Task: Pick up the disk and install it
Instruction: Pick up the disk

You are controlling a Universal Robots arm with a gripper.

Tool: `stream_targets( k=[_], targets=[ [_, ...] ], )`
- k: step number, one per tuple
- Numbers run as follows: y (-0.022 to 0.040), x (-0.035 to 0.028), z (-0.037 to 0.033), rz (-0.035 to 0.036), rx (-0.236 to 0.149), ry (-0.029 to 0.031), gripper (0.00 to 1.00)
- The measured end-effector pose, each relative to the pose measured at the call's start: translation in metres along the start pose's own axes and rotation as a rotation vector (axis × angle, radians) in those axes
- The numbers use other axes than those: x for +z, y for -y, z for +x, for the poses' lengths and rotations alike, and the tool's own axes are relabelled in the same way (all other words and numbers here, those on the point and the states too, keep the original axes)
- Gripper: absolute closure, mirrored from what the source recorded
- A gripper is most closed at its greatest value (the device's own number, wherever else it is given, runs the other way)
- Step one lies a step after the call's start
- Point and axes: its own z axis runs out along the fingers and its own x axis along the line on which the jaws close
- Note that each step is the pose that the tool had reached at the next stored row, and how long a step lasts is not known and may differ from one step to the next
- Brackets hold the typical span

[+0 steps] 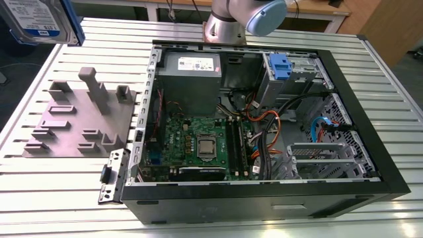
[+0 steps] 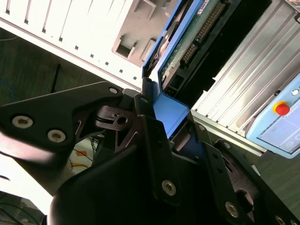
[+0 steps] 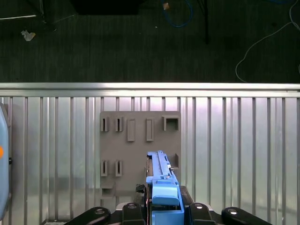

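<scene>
The disk (image 1: 41, 21) hangs high over the table's far corner at the exterior view's left, showing its white-and-blue label and blue bracket. In the first wrist view the disk (image 3: 161, 176) stands edge-on above the grey fixture plate (image 3: 133, 140), with my gripper (image 3: 164, 207) shut on its blue bracket. The second wrist view shows the disk (image 2: 190, 40) from its green circuit-board side. There my gripper (image 2: 171, 117) clamps the blue end between two black fingers (image 2: 149, 133).
An open black computer case (image 1: 360, 74) lies on the slatted aluminium table (image 1: 59, 198), with a grey power supply (image 1: 191, 69) and a blue-latched drive bay (image 1: 280, 67) inside. The grey fixture plate (image 1: 79, 119) sits beside it. A pendant with a red button (image 2: 281, 108) lies nearby.
</scene>
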Motion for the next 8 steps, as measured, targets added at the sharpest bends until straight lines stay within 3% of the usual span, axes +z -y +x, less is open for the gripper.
stream_targets(
  k=[8],
  targets=[
    [0.0085,0.0,0.001,0.0,0.0,0.0,0.63]
  ],
)
